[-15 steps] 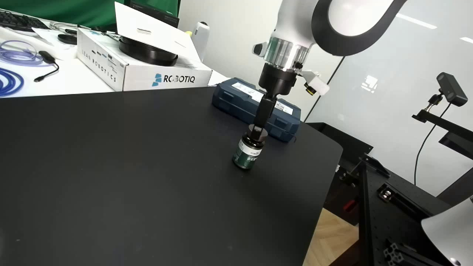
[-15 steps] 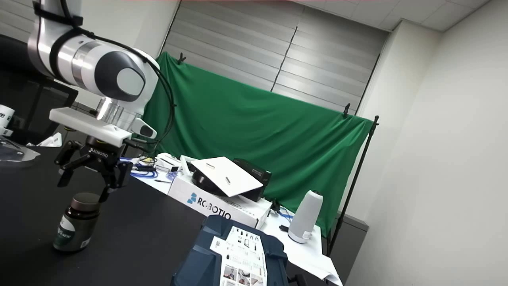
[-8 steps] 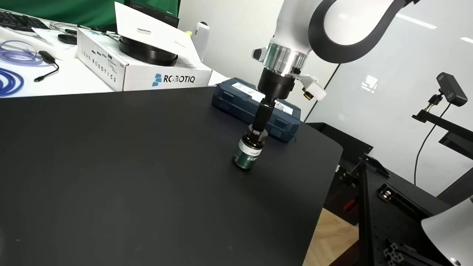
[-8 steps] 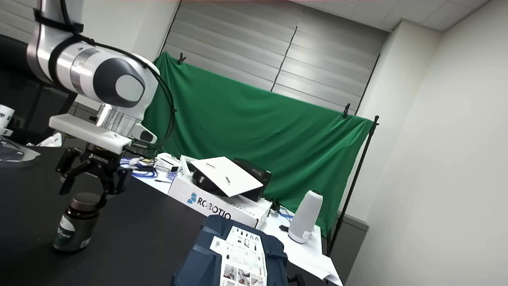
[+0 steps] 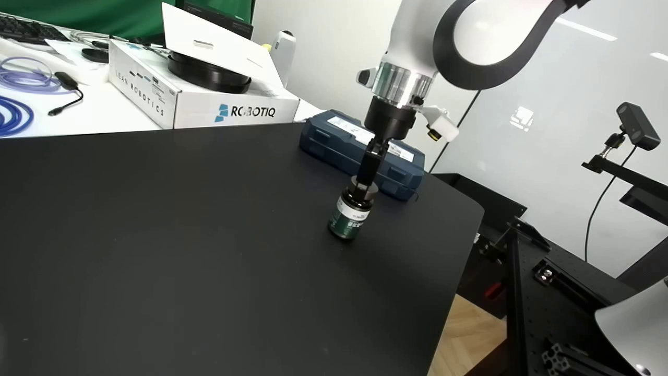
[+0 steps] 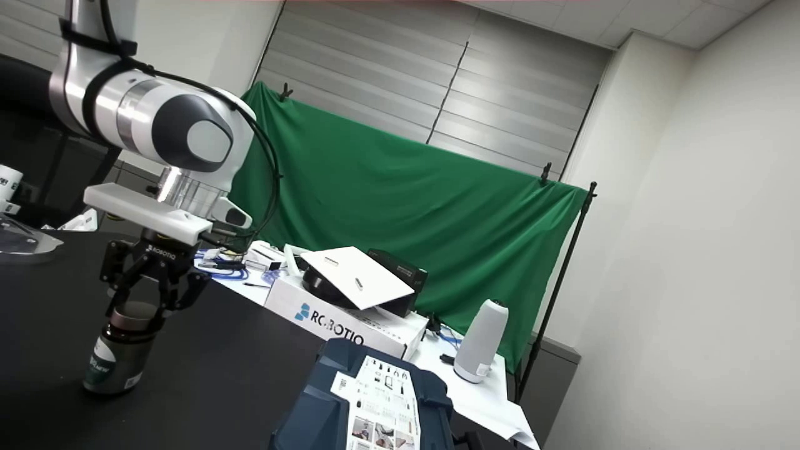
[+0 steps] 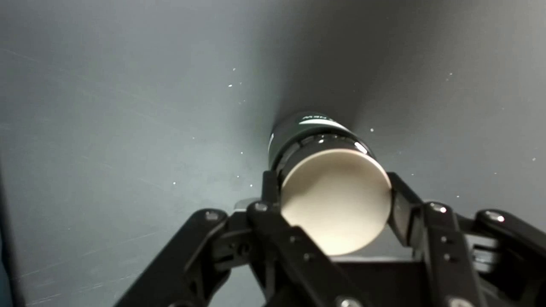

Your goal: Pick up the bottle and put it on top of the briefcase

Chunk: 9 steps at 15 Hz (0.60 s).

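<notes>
A: Hand (image 7: 335, 198)?

B: Partly closed, snug to both sides of the cap (image 7: 337, 209); looks like it has hold of the bottle (image 6: 120, 359). Bottle's upright on the desk (image 5: 209, 235), not lifted as far as I can tell.

A: Doing the lift well?

B: Cap-only hold, so it could pivot. I'd confirm it's firm, go straight up, get the base above the briefcase (image 5: 339, 150) (near, but apart) before crossing. Set flat, let go once it stands.

A: Readable text?

B: ROBOTIQ on the hand's body. Bottle label (image 7: 320, 122): probably NEW, upside down in the wrist view; rest too small. Printed sheet (image 6: 384, 400) atop the briefcase: illegible. White box (image 5: 201, 108) farther out: ROBOTIQ in both exterior views, LEAN ROBOTICS along its side.
</notes>
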Available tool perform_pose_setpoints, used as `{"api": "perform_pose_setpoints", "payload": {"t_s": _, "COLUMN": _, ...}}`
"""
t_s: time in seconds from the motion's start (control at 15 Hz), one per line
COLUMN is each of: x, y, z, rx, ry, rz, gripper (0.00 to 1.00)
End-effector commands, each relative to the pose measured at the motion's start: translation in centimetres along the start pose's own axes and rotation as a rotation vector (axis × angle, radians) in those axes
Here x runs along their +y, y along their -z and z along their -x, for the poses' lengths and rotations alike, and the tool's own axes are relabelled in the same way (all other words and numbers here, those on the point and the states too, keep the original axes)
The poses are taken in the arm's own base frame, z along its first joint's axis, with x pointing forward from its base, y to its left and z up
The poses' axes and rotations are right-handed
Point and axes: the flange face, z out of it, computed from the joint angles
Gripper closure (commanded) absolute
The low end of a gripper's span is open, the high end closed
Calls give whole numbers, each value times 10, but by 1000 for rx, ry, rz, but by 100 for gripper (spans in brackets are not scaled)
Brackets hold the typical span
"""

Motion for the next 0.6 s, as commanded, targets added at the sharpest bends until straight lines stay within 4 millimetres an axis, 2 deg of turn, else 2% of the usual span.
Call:
{"api": "perform_pose_setpoints", "payload": {"t_s": 0.0, "x": 10, "y": 24, "z": -10, "rx": 21, "ry": -21, "rz": 12, "gripper": 64}}
{"api": "perform_pose_setpoints", "payload": {"t_s": 0.27, "x": 37, "y": 65, "z": -19, "rx": 75, "ry": -41, "rz": 52, "gripper": 64}}
{"api": "perform_pose_setpoints", "payload": {"t_s": 0.53, "x": 95, "y": 106, "z": -27, "rx": 57, "ry": -92, "rz": 110, "gripper": 64}}
